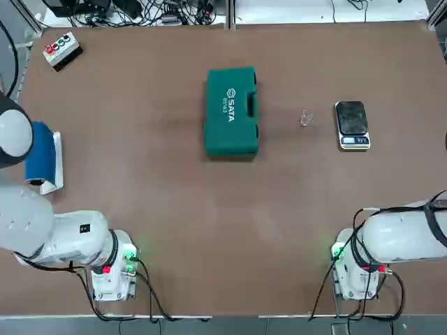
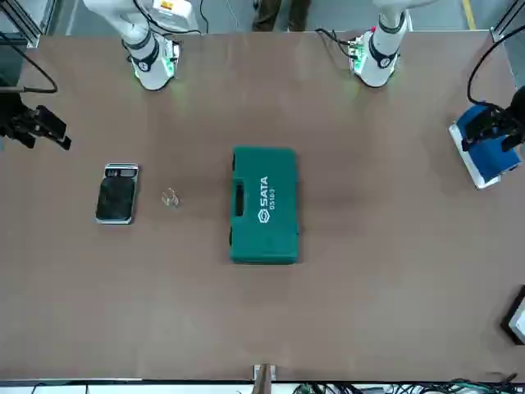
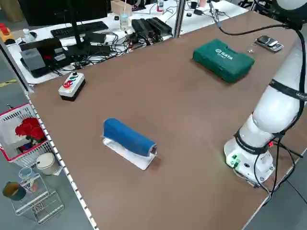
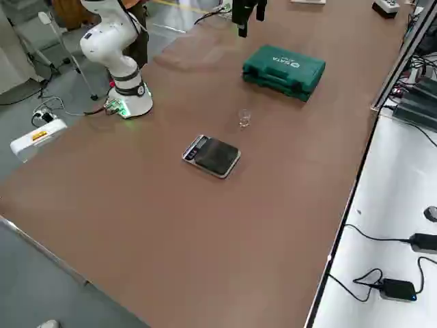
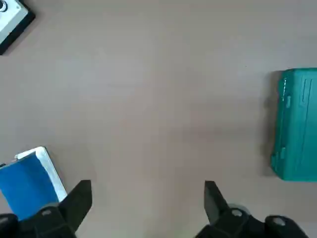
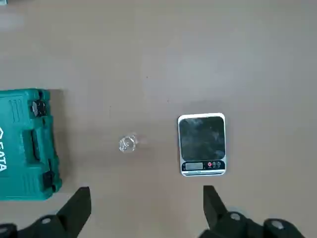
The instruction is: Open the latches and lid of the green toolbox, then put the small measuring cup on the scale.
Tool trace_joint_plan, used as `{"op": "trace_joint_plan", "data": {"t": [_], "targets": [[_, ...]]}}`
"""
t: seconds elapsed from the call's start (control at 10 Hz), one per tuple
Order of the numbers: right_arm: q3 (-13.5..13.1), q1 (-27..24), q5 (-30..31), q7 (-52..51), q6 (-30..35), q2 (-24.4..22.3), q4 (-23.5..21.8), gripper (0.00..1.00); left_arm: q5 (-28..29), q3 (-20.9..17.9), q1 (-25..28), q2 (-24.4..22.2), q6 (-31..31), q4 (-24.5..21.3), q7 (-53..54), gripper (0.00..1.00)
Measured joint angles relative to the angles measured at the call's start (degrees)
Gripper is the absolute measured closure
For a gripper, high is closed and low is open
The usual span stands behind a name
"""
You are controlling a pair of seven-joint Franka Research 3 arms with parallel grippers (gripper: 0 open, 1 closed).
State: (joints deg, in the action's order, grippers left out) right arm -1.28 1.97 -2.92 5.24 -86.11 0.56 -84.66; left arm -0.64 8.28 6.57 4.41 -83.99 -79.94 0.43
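Observation:
The green toolbox point(image 1: 231, 112) lies shut in the middle of the table, its lid point(image 2: 264, 197) with white SATA lettering facing up. Its latches point(image 6: 37, 108) and handle are on the side towards the small measuring cup point(image 1: 305, 118), a tiny clear cup standing between the toolbox and the black scale point(image 1: 352, 124). My right gripper point(image 6: 144, 201) hangs open high above the table's right side, looking down on the cup point(image 6: 127, 144) and scale point(image 6: 201, 144). My left gripper point(image 5: 147, 198) hangs open over the left side, well away from the toolbox point(image 5: 297, 124).
A blue roll on a white base point(image 1: 43, 157) lies at the table's left edge, under the left arm. A grey box with coloured buttons point(image 1: 61, 50) sits at the far left corner. Cables and equipment lie beyond the far edge.

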Motion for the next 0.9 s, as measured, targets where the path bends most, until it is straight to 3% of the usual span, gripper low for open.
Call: {"op": "trace_joint_plan", "data": {"t": [0.5, 0.9], "targets": [[-0.12, -0.03, 0.18, 0.15, 0.03, 0.0, -0.12, 0.0, 0.0, 0.02, -0.05, 0.26, 0.37, -0.23, 0.15, 0.0], [0.28, 0.03, 0.34, 5.08, -2.4, 0.45, -5.2, 0.0, -0.01, 0.1, -0.2, 3.36, -1.09, -0.43, 0.04, 0.0]]}}
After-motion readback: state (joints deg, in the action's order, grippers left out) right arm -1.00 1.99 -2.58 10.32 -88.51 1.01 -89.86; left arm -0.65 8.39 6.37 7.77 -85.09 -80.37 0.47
